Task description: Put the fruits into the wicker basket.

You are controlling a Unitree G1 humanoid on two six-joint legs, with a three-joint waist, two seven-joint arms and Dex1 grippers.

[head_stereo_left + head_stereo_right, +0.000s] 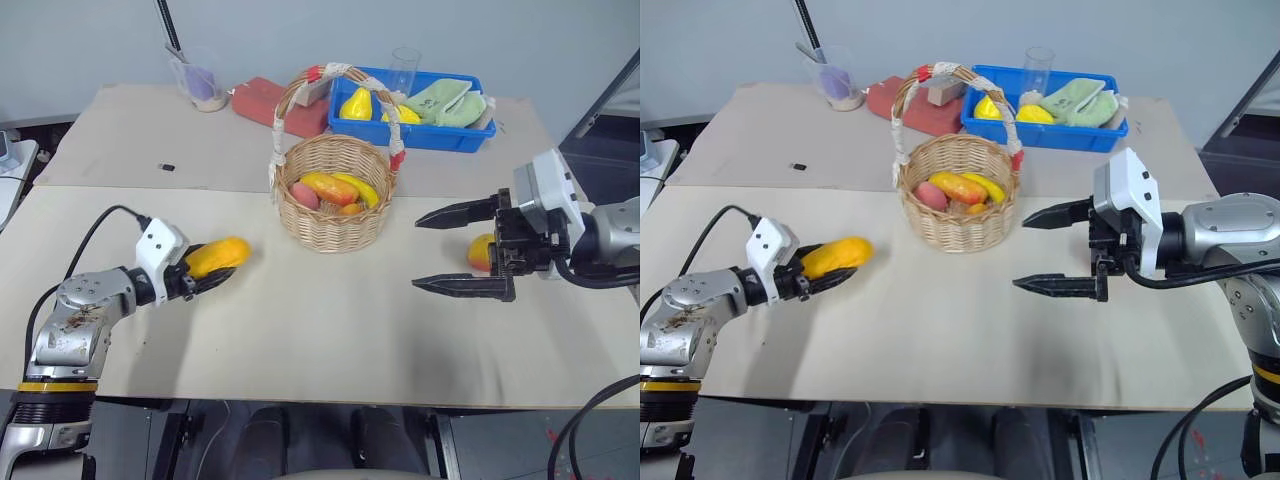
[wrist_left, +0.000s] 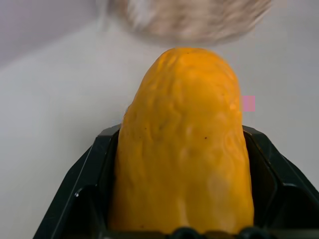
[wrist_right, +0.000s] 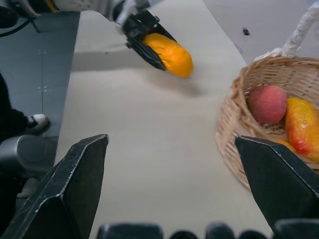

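A pale beige flat bench (image 1: 320, 330) carries everything. At its far edge sits a blue plastic rectangular bin (image 1: 440, 135) holding yellow pear-shaped fruits (image 1: 357, 104) and a light green cloth (image 1: 447, 102), with a clear glass tumbler (image 1: 404, 68) there too. Left of it lies a red flat pouch (image 1: 268, 103), then a clear plastic cup (image 1: 200, 80).

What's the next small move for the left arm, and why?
Probably lift the left gripper a bit and carry it toward the wicker basket. It is shut on the mango-like fruit, held low over the table, and the basket rim stands higher, so the fruit likely needs height before going over it.
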